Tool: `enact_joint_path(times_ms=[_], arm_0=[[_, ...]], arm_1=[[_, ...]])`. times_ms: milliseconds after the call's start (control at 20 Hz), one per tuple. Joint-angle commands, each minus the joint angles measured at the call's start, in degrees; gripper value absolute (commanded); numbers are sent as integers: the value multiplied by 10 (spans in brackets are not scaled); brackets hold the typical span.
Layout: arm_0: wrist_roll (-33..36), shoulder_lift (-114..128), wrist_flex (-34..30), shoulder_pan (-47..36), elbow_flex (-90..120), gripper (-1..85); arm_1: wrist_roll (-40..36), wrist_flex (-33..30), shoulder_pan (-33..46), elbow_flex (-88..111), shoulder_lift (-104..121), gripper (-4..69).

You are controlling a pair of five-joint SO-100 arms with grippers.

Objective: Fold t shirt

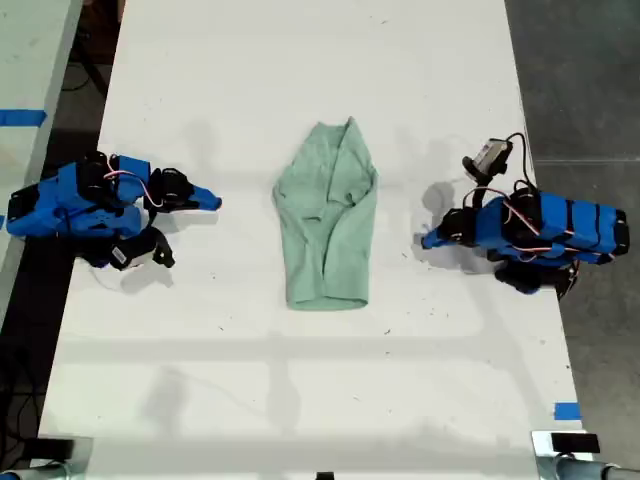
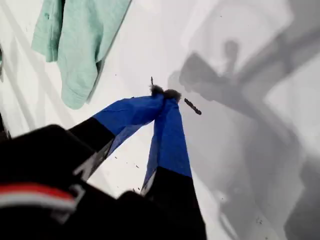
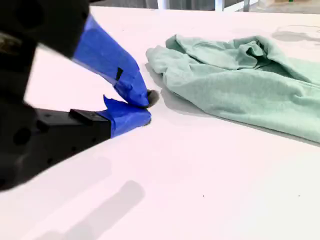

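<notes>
The pale mint-green t shirt (image 1: 328,220) lies folded into a narrow lengthwise strip on the middle of the white table (image 1: 300,380), hem toward the exterior view's bottom. My first gripper (image 1: 428,240) rests low at the exterior view's right, pointing at the shirt. Its blue-taped tips (image 2: 164,92) are shut on nothing, a short gap from the shirt's hem corner (image 2: 75,75). My second gripper (image 1: 212,202) sits at the exterior view's left, also shut and empty (image 3: 144,106). It is just above the table, apart from the shirt's near edge (image 3: 240,80).
A blue tape mark (image 1: 567,411) sits near the table's edge at the exterior view's lower right. Another pale table with blue tape (image 1: 20,117) stands at the exterior view's left. Dark floor (image 1: 580,80) borders the right. A small dark speck (image 2: 192,106) lies by my first gripper.
</notes>
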Motion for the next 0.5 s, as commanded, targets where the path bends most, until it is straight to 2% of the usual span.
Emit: enact_joint_path(times_ms=[0, 450], arm_0=[[-10, 4, 0, 12, -4, -1], [-11, 4, 0, 14, -4, -1]], arm_1=[[3, 3, -6, 20, 7, -15], [3, 3, -6, 20, 7, -15]])
